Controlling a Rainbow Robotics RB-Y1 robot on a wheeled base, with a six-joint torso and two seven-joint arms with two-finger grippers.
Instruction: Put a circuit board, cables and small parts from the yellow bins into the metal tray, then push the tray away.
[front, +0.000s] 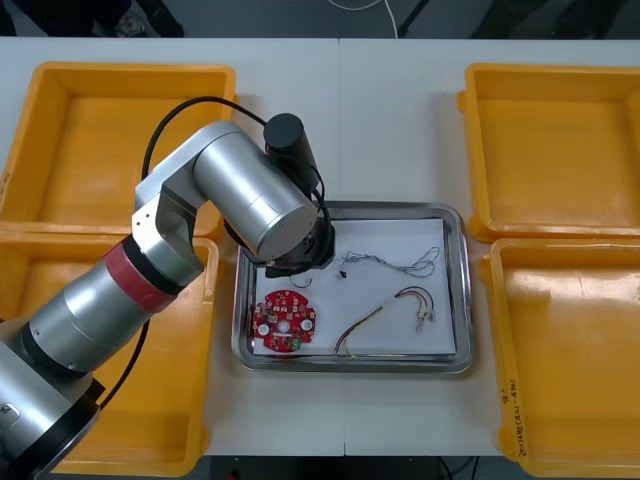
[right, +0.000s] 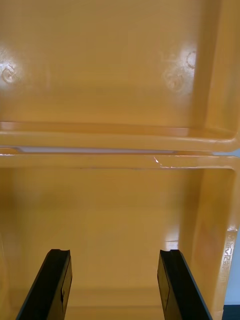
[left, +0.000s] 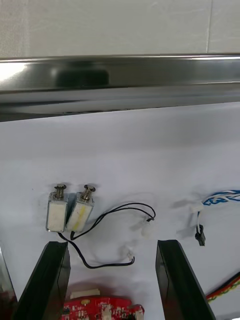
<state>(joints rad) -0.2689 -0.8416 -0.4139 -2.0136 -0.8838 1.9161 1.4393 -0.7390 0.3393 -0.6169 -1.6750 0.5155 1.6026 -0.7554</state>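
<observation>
Metal tray (front: 455, 215), white inside, sits at the middle of the light table (front: 390, 110), with two yellow bins (front: 555, 150) on each side of it.

A round red circuit board (front: 284, 321) lies flat in the tray's near left corner. A red and yellow cable (front: 395, 305) curls in the tray's near right part. A thin twisted blue and white cable (front: 400, 265) lies in its far right part.

The left arm (front: 180, 240) reaches in from the tray's left side, and its wrist hangs over the tray's far left part. The left gripper (left: 112, 244) is released there, fingers wide apart and holding nothing.

Just ahead of its fingertips, two small metal parts (left: 70, 214) lie side by side on the tray's white floor, short of the far rim. A thin black cable (left: 107, 216) trails from them in loops across the gap between the fingers. The circuit board's edge shows low between the fingers.

The right gripper (right: 114, 252) waits away from the tray, over the bare floor of one yellow bin. Its fingers are also spread apart and hold nothing.
</observation>
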